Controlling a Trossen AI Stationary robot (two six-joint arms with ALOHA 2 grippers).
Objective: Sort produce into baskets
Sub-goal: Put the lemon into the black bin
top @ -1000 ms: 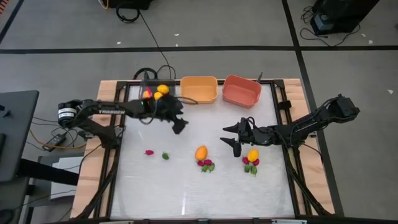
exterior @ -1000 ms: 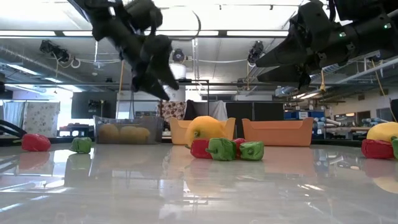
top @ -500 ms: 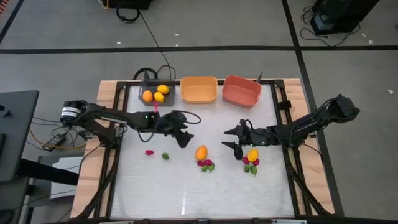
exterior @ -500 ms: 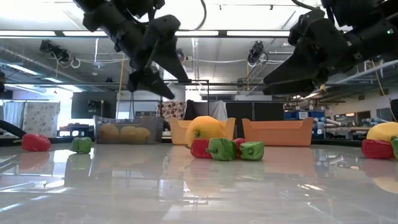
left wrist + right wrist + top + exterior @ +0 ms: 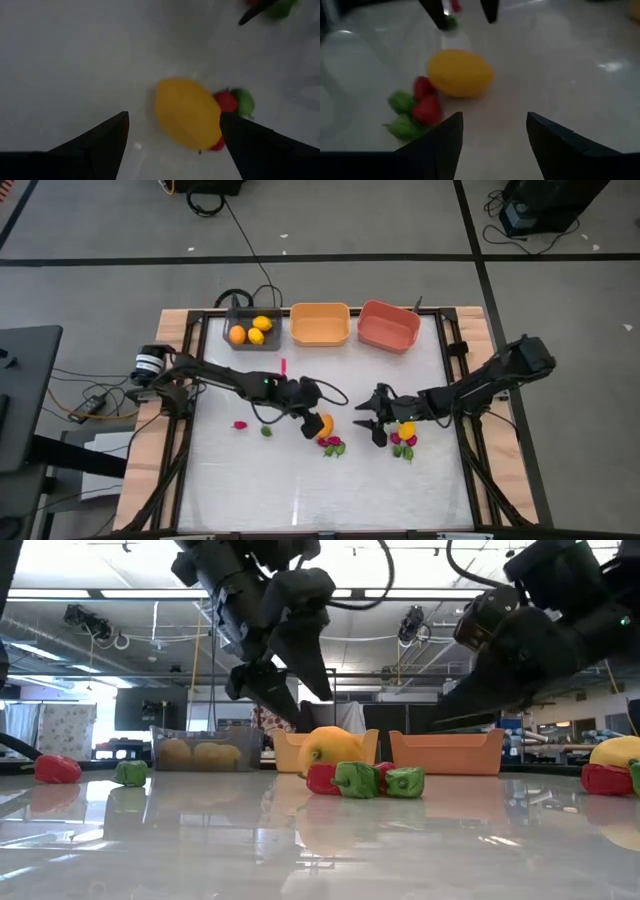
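Note:
A yellow-orange fruit lies on the table's middle with red and green bits against its near side. My left gripper is open just above it, a finger on either side in the left wrist view, touching nothing. My right gripper is open and empty a little to the right, facing the same fruit. A second yellow fruit with red and green bits lies beside the right wrist. The dark grey basket holds three fruits; the orange basket and salmon basket stand beside it.
A red bit and a green bit lie loose left of centre. The three baskets line the far edge. Cables run behind the table's far left corner. The near quarter of the white table top holds nothing.
My left gripper has gone from beside the dark grey basket toward the table's middle and near edge, and down, ending over the yellow-orange fruit. My right gripper has gone a little toward the near edge and down, toward the same fruit. The produce has stayed where it was.

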